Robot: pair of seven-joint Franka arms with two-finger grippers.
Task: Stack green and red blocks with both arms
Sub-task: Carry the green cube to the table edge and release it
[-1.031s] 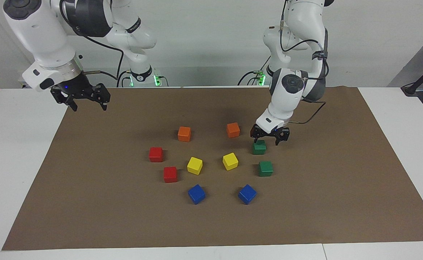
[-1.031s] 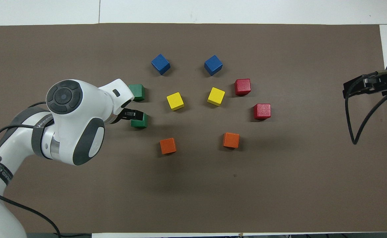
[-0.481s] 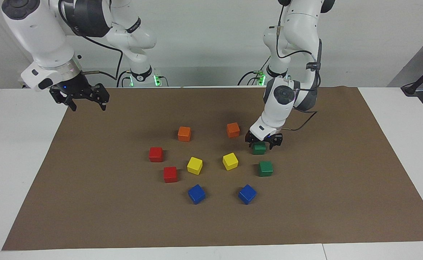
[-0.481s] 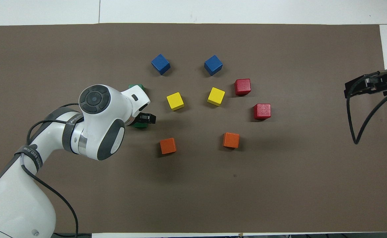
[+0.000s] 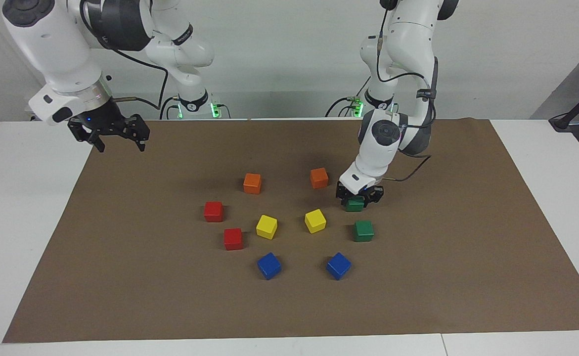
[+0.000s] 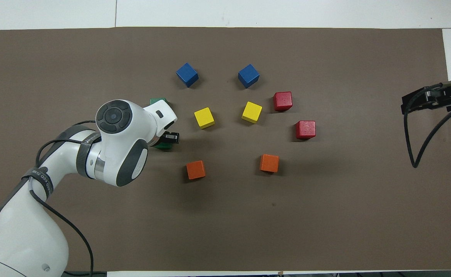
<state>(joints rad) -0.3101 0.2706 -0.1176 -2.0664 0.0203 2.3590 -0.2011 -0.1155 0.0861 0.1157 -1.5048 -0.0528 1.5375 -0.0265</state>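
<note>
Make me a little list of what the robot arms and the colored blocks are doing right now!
left gripper: down on the mat, shut on the nearer green block
right gripper: open, waiting in the air over the mat's edge at the right arm's end
other green block: alone on the mat, farther from the robots
red blocks: two, apart, both flat on the mat, toward the right arm's end
stacks: none yet
other blocks: two orange, two yellow, two blue, all single
mat: brown, under every block
</note>
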